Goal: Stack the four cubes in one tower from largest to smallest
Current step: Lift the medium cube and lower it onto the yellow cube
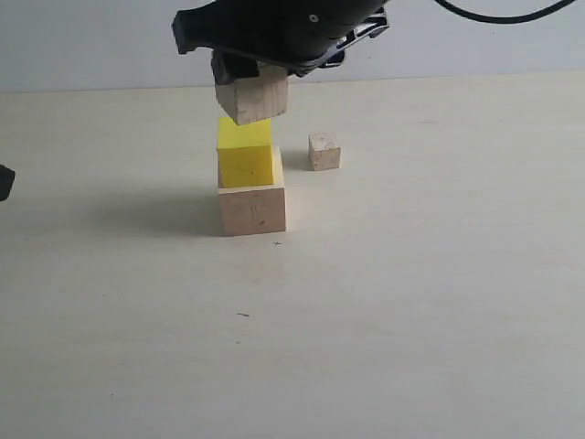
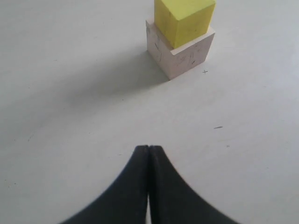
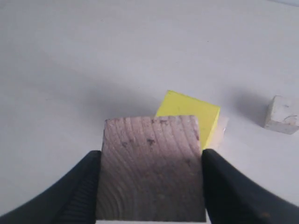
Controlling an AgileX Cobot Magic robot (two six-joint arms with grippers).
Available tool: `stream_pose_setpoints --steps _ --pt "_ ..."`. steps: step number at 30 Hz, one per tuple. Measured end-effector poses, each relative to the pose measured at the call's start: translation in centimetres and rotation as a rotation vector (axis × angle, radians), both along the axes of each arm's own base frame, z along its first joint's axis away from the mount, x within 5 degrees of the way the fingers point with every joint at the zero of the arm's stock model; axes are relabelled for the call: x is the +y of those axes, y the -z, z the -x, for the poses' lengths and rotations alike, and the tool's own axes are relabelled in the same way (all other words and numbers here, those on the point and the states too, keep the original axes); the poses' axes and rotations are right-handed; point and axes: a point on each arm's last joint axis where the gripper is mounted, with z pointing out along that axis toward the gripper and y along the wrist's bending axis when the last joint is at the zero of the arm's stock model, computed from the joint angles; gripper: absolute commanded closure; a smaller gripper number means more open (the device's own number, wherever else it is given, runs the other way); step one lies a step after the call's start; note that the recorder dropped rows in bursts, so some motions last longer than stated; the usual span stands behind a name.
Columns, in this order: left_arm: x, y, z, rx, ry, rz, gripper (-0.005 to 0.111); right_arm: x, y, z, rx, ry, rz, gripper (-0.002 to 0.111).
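Note:
The large pale wood cube (image 1: 252, 209) stands on the table with the yellow cube (image 1: 245, 153) on top of it; both also show in the left wrist view as large cube (image 2: 187, 58) and yellow cube (image 2: 184, 21). My right gripper (image 1: 252, 84) is shut on the medium wood cube (image 1: 253, 99) and holds it just above the yellow cube, slightly tilted. In the right wrist view the medium cube (image 3: 150, 168) fills the jaws of the right gripper (image 3: 150, 186), above the yellow cube (image 3: 189, 114). The small wood cube (image 1: 324, 151) rests behind and to the right. My left gripper (image 2: 148, 148) is shut on nothing.
The pale table top (image 1: 411, 302) stretches wide around the stack. A dark part of the left arm (image 1: 5, 181) shows at the left edge. The right arm's black body (image 1: 283, 32) hangs over the stack.

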Motion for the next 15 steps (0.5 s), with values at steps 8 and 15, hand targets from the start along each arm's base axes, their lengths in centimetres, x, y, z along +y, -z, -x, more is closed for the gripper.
stream_pose_setpoints --steps 8,15 --pt "0.0 0.0 0.0 0.0 -0.001 0.002 0.106 3.1 1.5 -1.4 -0.013 0.192 -0.001 0.108" --pt "0.0 0.0 0.0 0.001 -0.004 0.005 0.106 4.3 3.6 -3.3 -0.001 0.27 0.05 0.108"
